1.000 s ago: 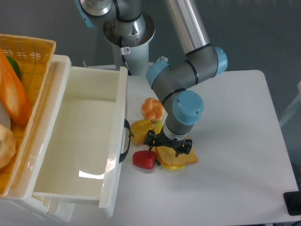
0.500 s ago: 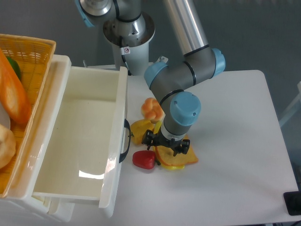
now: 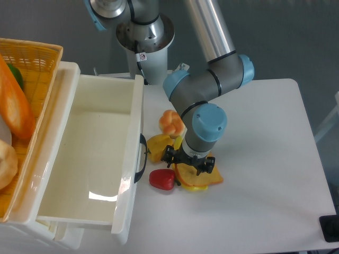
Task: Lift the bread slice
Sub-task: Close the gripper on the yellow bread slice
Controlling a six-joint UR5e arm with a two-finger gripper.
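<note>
The fixed camera looks down on a white table (image 3: 265,159) where the UR5e arm (image 3: 212,90) bends down so that its end effector (image 3: 188,163) sits directly over a small cluster of toy food near the middle of the surface. The bread slice (image 3: 204,179) lies flat on the table under the end effector, its orange-tan face and darker crust edge showing to the lower right of the black fingers (image 3: 170,157); it rests on something yellow whose rim peeks out beneath it. The black fingers show below the wrist and its blue cap, and the end effector is spread apart above the slice, not clamped on it. Just left of the slice, touching or nearly touching it, lies a red toy pepper (image 3: 162,179). Behind that sits a yellow toy piece (image 3: 158,145), and farther back a round lobed orange bun (image 3: 170,121), partly covered by the arm. A large white plastic bin (image 3: 95,159) with a dark handle (image 3: 141,159) on its right side stands just left of the cluster. Beyond the bin, at the left edge, is a yellow woven basket (image 3: 37,58) holding a long orange baguette loaf (image 3: 15,103).
</note>
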